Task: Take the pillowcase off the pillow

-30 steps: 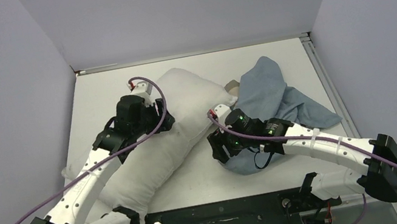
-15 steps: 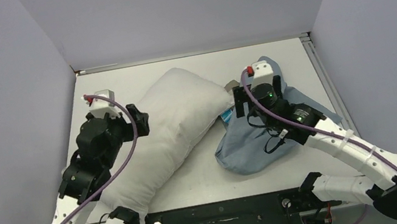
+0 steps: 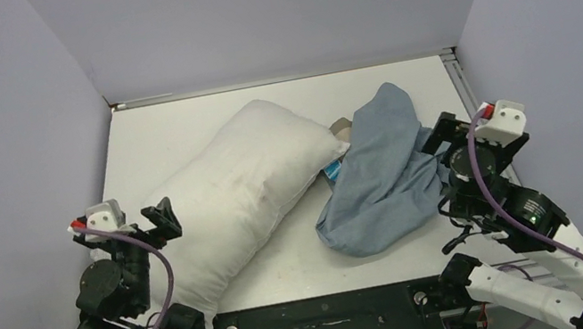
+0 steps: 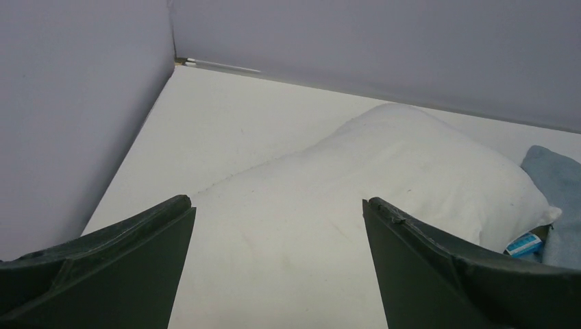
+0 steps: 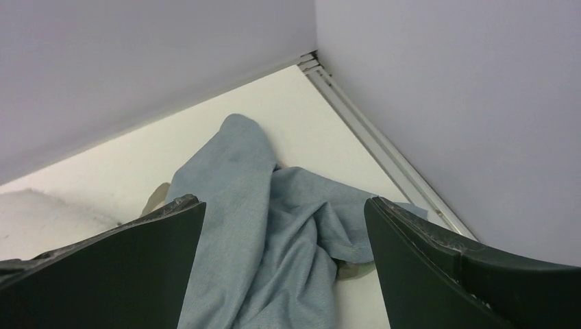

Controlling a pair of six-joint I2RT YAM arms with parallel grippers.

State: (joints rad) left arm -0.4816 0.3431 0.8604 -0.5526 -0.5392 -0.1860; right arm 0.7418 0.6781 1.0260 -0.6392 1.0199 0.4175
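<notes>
The white pillow (image 3: 242, 187) lies bare and slantwise across the table's middle, also in the left wrist view (image 4: 356, 178). The pillowcase (image 3: 380, 176) lies crumpled to its right, grey-blue face up, touching the pillow's far right corner; it also shows in the right wrist view (image 5: 274, 226). My left gripper (image 3: 140, 223) is open and empty, pulled back by the pillow's near left end (image 4: 277, 205). My right gripper (image 3: 458, 130) is open and empty, raised at the pillowcase's right edge (image 5: 284, 205).
Grey-purple walls close in the table (image 3: 165, 137) on the left, back and right. A metal rail (image 3: 471, 97) runs along the right edge. A small blue label (image 3: 332, 171) shows where pillow and pillowcase meet. A black bar (image 3: 324, 317) spans the near edge.
Both arms have drawn back from the cloth toward their bases, the left from the pillow's top and the right from the pillowcase. The pillowcase is still crumpled; the pillow has not shifted.
</notes>
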